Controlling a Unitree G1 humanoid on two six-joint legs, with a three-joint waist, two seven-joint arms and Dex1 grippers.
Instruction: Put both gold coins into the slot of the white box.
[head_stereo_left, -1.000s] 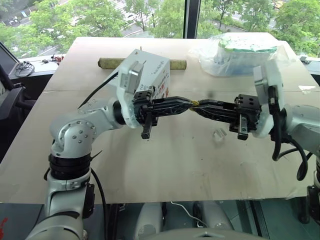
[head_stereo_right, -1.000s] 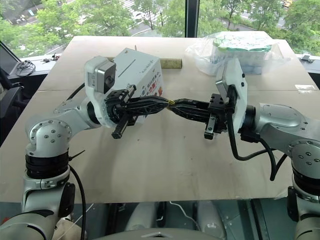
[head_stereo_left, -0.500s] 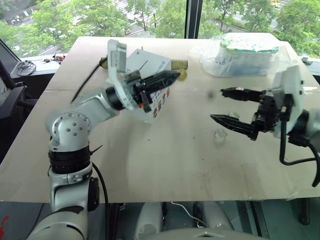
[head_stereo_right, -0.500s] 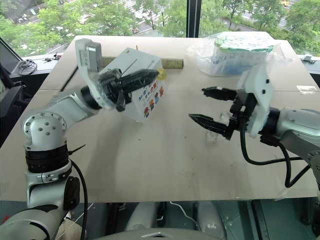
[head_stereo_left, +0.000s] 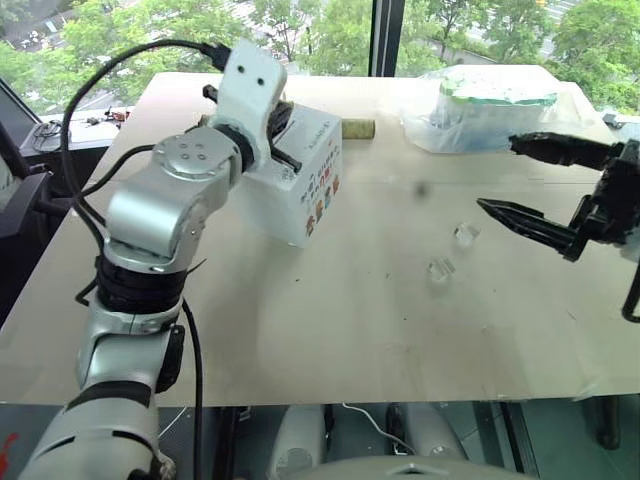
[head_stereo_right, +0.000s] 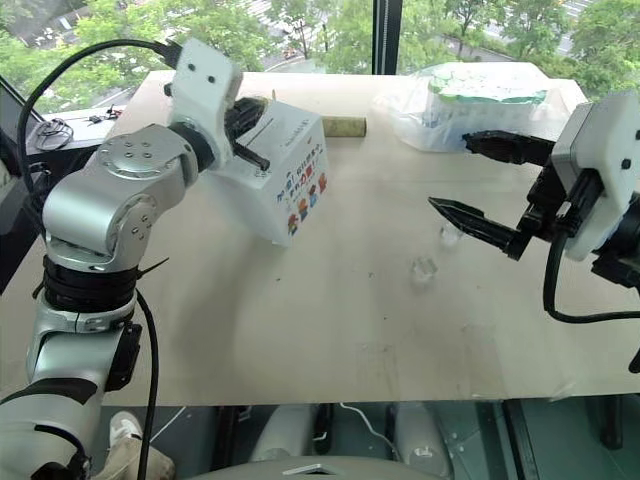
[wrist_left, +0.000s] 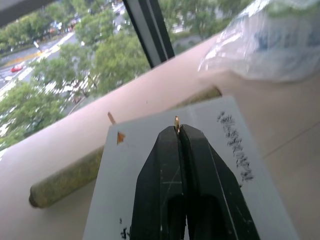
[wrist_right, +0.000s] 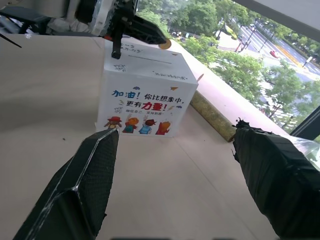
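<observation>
The left gripper (wrist_left: 178, 131) is held level with its fingers pressed together. The right gripper (head_stereo_right: 480, 180) is held level, fingers spread wide.

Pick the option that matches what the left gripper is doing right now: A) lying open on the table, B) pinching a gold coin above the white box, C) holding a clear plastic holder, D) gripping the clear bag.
B: the left gripper has its jaws shut on a gold coin, whose edge sticks out at the tips over the top of the white box.

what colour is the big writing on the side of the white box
Mostly blue, with two characters in red, on the white box; clearest in the right wrist view.
</observation>
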